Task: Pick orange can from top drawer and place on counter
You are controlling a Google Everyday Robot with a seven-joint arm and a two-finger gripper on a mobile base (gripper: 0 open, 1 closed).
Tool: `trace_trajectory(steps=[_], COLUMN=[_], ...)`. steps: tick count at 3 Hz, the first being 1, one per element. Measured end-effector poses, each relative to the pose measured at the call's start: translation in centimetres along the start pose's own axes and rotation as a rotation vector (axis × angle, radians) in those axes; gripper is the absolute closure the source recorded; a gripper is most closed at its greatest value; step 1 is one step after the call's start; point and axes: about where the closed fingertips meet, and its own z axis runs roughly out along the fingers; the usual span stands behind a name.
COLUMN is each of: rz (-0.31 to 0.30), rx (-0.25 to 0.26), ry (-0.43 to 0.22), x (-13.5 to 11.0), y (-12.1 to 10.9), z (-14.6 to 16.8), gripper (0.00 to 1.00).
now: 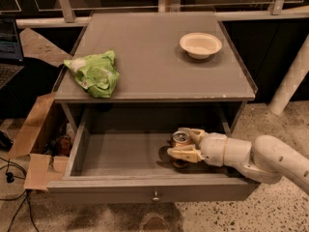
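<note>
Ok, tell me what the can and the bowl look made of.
Can: likely metal; shiny silvery top, brownish side. Bowl: probably paper or foam; matte cream, thick rim. The gripper is at the can, inside the drawer.

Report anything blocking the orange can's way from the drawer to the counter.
Nothing visible does. The gripper is at the orange can in the open top drawer, forward of the counter edge. The green bag and bowl leave bare counter between them.
</note>
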Motion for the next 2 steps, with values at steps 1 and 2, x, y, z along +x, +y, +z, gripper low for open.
trace_trajectory(steps=[1,2], rz=[0.000,0.000], rx=[0.000,0.000], ry=[0.000,0.000], x=[0.00,0.00], y=[0.00,0.00], z=[0.00,0.00], gripper=[0.62,0.85])
